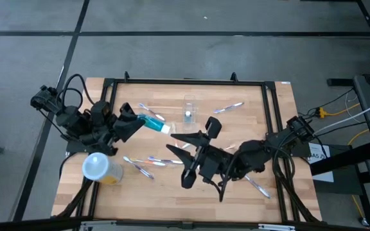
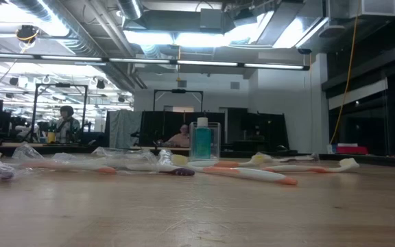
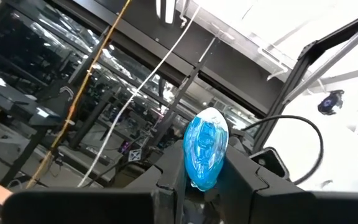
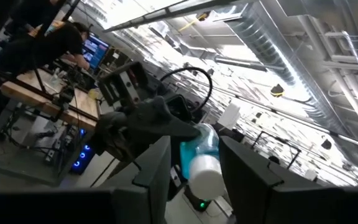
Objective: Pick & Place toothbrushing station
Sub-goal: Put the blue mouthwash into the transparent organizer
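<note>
Toothbrushes [image 2: 252, 173] scattered on tabletop [image 2: 197, 213]. Clear toothbrushing station [image 1: 189, 109] stood upright, far middle. Left pincer [image 1: 143, 122] clamped on blue bottle [image 1: 154, 124]; right pincer [image 1: 175, 142] apart, near its cap. Bottle is best kept level and moved slowly.

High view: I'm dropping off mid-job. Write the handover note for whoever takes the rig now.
Left gripper: shut on a blue bottle, held above the table's left middle with its white cap pointing at the right arm.
Right gripper: open, at table centre, fingertips just short of the bottle's cap, not clamped.
Toothbrushing station: upright at the far middle of the table, neither gripper on it, something blue inside.
Toothbrushes lie scattered. The yellow tub is near left.
Done: nothing on the station.
Left: deal with the bottle, then pick and place the station.
</note>
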Controlling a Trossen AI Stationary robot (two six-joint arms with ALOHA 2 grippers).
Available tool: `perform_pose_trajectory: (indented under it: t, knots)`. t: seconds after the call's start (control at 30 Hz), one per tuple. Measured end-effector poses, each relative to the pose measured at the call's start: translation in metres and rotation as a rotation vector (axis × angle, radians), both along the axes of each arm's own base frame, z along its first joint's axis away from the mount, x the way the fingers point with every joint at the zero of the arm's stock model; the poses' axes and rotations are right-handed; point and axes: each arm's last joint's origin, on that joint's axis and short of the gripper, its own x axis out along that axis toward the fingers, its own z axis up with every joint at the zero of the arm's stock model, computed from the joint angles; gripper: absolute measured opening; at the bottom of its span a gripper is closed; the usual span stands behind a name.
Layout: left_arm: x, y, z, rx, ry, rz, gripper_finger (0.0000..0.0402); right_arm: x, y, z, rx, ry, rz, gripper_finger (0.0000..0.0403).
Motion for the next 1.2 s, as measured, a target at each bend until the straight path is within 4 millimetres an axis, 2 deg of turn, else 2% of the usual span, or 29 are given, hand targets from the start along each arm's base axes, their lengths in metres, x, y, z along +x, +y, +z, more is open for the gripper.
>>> perform_pose_trajectory:
  t: [0.63, 1.2]
  knots:
    - [-0.002, 0.001, 0.003, 0.002, -0.021, 0.0, 0.0066, -0.01, 0.012, 0.005, 0.059, -0.06, 0.037, 0.014]
    - [-0.002, 0.001, 0.003, 0.009, -0.021, 0.004, 0.0066, -0.018, 0.018, 0.01, 0.034, -0.086, 0.004, 0.014]
